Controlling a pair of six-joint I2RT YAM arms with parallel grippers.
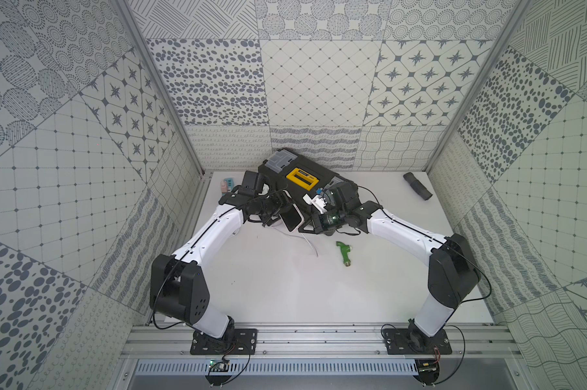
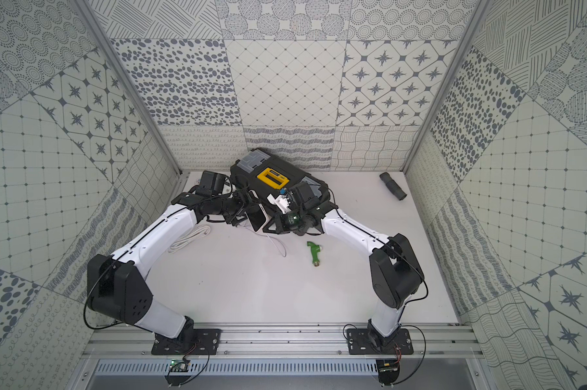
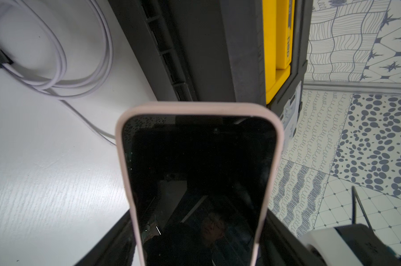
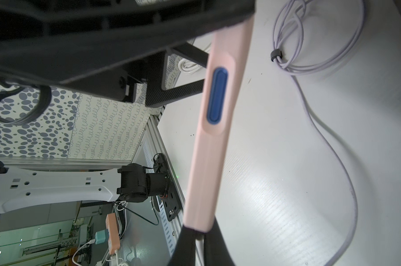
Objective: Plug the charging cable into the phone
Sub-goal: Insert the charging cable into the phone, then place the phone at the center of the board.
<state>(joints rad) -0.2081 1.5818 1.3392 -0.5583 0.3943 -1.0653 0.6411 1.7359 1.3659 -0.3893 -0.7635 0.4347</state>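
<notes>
1. The left gripper (image 3: 199, 239) clasps the phone (image 3: 199, 161) across its width. Its jaws are spread wide to span the case, and the screen faces its wrist camera.
2. The right gripper (image 4: 200, 230) has its jaws drawn narrow about the cable's plug at one end of the phone. We cannot tell how firmly they bite.
3. The phone hangs between both arms, raised off the table (image 1: 285, 287), just in front of the black toolbox (image 3: 206, 46).
4. The charging cable (image 4: 355, 205) lies on the table near the phone: a tied coil, then a loose run that bends toward the arms' bases and rises to the right gripper. The right gripper holds it by the plug.
5. We judge the phone rigid and fairly heavy, with slick, breakable glass. The soft-looking case rim should give better purchase, so we would hold it by the long edges and keep the port end clear.
6. The cable looks limp and light and will likely sag and twist. We would pinch it at the stiff plug housing, close behind the tip.
7. The phone's charging port shows in no view. In both top views the plug is too small to read its orientation, and the arms mask most of the fingers.
</notes>
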